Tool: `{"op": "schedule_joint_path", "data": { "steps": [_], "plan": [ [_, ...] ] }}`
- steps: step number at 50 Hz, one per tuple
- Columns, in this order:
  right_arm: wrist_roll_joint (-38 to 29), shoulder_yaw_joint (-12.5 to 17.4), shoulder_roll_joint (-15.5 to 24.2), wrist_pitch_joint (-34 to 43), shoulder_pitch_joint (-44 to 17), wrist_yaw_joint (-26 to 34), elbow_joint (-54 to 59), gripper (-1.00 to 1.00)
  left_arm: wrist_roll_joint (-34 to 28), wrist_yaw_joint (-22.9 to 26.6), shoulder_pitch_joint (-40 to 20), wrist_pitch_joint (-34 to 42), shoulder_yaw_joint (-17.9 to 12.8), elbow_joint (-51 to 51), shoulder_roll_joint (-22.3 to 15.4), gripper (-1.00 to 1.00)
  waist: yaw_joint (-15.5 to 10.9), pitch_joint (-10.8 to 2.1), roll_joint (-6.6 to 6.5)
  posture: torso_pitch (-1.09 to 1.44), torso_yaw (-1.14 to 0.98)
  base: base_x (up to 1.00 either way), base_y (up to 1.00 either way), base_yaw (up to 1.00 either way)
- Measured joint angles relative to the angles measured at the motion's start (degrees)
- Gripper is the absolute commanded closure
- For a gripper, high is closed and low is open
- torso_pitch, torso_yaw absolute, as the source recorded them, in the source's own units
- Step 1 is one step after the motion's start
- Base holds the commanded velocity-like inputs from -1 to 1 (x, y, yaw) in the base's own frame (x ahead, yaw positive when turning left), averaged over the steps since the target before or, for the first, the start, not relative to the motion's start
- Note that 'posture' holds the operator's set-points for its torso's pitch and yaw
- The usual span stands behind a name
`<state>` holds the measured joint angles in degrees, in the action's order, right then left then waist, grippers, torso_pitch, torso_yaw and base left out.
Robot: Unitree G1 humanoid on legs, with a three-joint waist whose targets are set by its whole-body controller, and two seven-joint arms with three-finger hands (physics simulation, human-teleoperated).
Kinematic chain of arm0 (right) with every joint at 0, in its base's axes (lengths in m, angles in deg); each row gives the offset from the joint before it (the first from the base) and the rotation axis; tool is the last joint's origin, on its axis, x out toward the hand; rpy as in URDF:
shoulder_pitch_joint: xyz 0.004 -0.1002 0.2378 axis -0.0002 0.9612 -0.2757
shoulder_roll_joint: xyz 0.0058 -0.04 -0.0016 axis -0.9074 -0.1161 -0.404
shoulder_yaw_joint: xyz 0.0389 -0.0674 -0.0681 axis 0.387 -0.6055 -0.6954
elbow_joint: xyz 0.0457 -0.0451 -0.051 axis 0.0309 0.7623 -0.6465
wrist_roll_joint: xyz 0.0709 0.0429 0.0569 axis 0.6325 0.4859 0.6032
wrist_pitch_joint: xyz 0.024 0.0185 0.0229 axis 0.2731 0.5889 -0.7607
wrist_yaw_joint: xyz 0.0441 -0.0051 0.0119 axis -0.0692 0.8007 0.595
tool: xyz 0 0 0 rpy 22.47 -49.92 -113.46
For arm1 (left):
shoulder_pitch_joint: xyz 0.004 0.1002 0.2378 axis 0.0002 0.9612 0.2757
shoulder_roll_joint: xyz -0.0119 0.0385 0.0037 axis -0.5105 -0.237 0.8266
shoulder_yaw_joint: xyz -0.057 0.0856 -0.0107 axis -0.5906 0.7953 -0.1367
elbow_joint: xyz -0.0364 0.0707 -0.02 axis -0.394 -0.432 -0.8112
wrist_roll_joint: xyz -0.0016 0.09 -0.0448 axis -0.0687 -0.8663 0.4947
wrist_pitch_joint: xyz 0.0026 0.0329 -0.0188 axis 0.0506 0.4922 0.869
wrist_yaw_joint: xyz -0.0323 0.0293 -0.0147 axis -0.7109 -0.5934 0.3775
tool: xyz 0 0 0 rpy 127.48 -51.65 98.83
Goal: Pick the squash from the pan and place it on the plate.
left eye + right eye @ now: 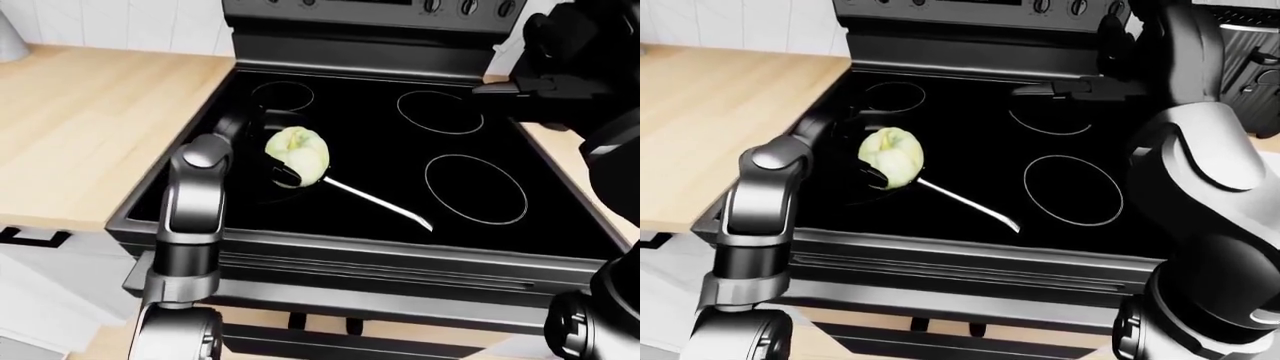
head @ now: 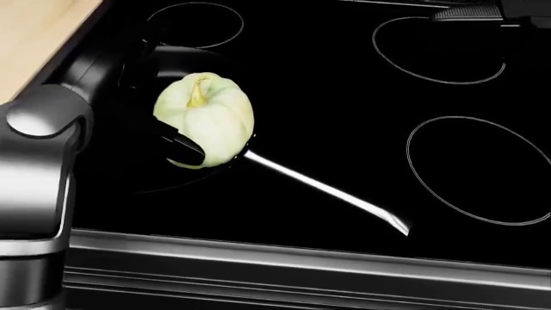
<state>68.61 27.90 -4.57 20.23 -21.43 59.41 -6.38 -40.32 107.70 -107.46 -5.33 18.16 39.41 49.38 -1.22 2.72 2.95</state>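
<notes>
Where my left hand's dark fingers (image 2: 183, 150) cross the lower left of the squash (image 2: 207, 119), I can see at least one pressed against its pale skin, but black on black hides the others, so I cannot tell whether they close round it. My left hand (image 2: 168, 139) reaches it from the squash's left. Beneath the squash the pan (image 2: 172, 64) nearly vanishes into the stove (image 1: 380, 195); only its bright handle (image 2: 331, 194) shows clearly, running down-right from the squash. My right hand (image 1: 545, 86) hangs up-right of the squash, well apart, too dark to read.
</notes>
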Motion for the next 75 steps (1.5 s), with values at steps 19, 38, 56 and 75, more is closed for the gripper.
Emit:
{"op": "schedule_joint_path", "data": {
  "steps": [19, 38, 56, 75],
  "plan": [
    [-0.23, -0.02, -0.12, -0.07, -0.09, 0.25, 0.22, -1.00, 0.46, -1.63, -0.52, -4.28, 0.38, -5.36, 0.99, -0.87, -0.10, -0.21, -0.04, 0.00, 0.00, 0.00, 0.00, 0.00],
    [-0.49, -0.10, -0.22, -0.14, 0.00, 0.46, 0.19, -1.00, 0.55, -1.44, -0.25, -4.42, 0.90, -5.13, 1.66, -0.39, -0.03, -0.23, 0.09, 0.00, 0.00, 0.00, 0.00, 0.00],
    [-0.24, -0.06, -0.09, -0.25, -0.09, 0.31, 0.24, -1.00, 0.92, -2.68, -0.21, -4.95, 0.30, -5.78, 1.29, -0.21, 0.07, -0.22, -0.06, 0.00, 0.00, 0.00, 0.00, 0.00],
    [-0.40, -0.24, -0.23, -0.35, -0.05, 0.39, 0.32, -1.00, 5.44, -6.99, -2.70, -4.54, -1.32, -6.41, -0.47, 0.15, 0.14, 0.13, -0.04, 0.00, 0.00, 0.00, 0.00, 0.00]
  ]
}}
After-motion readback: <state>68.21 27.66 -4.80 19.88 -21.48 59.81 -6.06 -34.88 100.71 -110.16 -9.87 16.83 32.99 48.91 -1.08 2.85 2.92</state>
